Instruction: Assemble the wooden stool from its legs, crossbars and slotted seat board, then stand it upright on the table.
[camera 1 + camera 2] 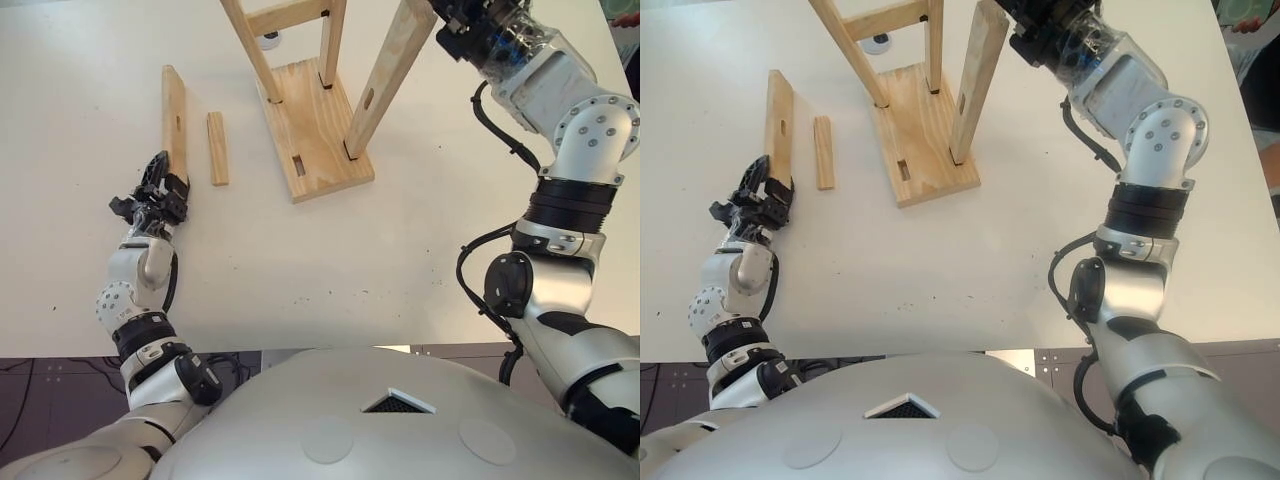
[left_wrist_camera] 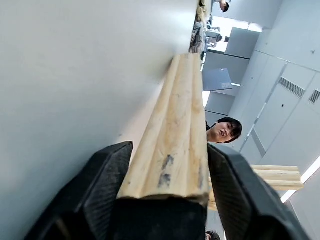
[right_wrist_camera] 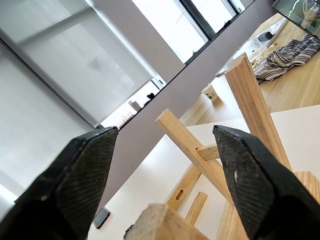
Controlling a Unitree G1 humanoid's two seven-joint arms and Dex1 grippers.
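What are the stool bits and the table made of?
The seat board, loose leg and short crossbar look like pale, unpainted wood: grain lines show. The table top is smooth, matte white, maybe laminate; I can't tell.

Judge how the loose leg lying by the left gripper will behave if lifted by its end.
Probably stiff: the loose leg is a solid wooden bar. Held at its near end, where the left gripper sits, its long far part would likely lever downward. Flat faces suggest it slides rather than rolls if pushed.
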